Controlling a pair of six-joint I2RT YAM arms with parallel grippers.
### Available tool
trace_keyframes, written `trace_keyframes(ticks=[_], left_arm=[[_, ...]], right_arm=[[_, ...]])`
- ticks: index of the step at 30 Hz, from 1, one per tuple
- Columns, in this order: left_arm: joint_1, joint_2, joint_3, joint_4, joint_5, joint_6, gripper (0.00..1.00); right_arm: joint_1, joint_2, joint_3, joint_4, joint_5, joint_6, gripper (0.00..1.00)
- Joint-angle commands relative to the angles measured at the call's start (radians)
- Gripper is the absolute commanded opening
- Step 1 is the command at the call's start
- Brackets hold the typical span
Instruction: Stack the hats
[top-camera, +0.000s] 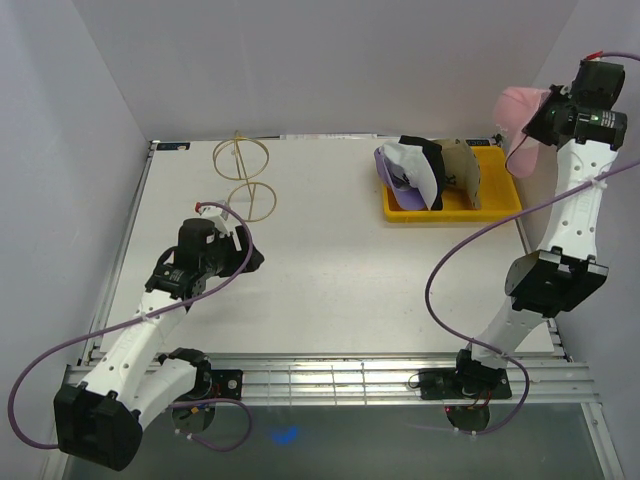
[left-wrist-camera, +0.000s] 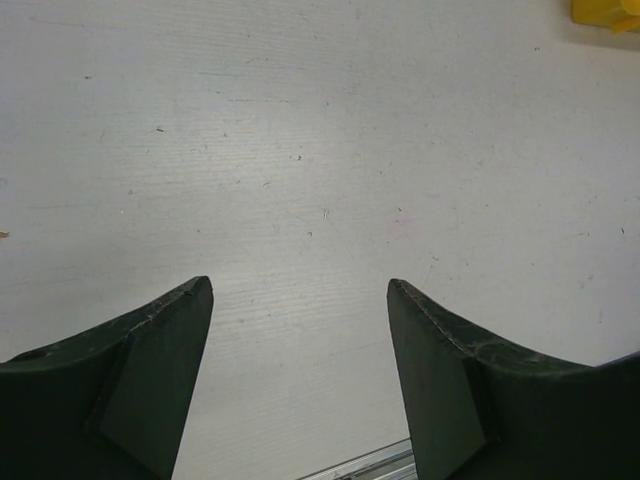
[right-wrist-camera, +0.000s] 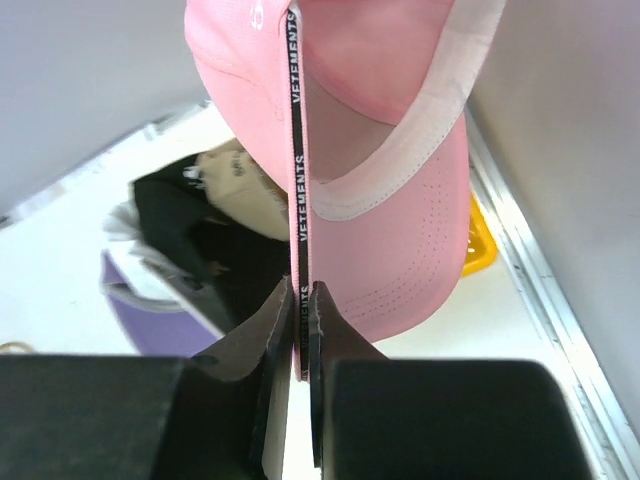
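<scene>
My right gripper (right-wrist-camera: 302, 290) is shut on the back strap of the pink hat (right-wrist-camera: 400, 190), which hangs from it high at the far right (top-camera: 520, 115), above and right of the yellow bin (top-camera: 500, 205). In the bin stand the purple hat (top-camera: 392, 180), the white hat (top-camera: 412, 165), the black hat (top-camera: 432, 160) and the tan hat (top-camera: 458, 170), packed together on edge. They show below the pink hat in the right wrist view (right-wrist-camera: 190, 240). My left gripper (left-wrist-camera: 300, 290) is open and empty over the bare table at the left (top-camera: 245, 258).
A wire hat stand (top-camera: 243, 175) of two gold rings stands at the back left of the white table (top-camera: 330, 270). Grey walls close in the sides and back. A metal rail (top-camera: 330, 375) runs along the near edge.
</scene>
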Motion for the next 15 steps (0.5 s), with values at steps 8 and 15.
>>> trace_keyframes(ticks=[8, 15], left_arm=[[-0.001, 0.027, 0.28, -0.05, 0.061, -0.059, 0.8], [-0.001, 0.095, 0.628, -0.15, 0.024, -0.151, 0.8]], right_arm=[[0.138, -0.216, -0.102, 0.265, -0.288, 0.259, 0.08], [0.396, -0.205, -0.139, 0.529, -0.306, 0.424, 0.08]])
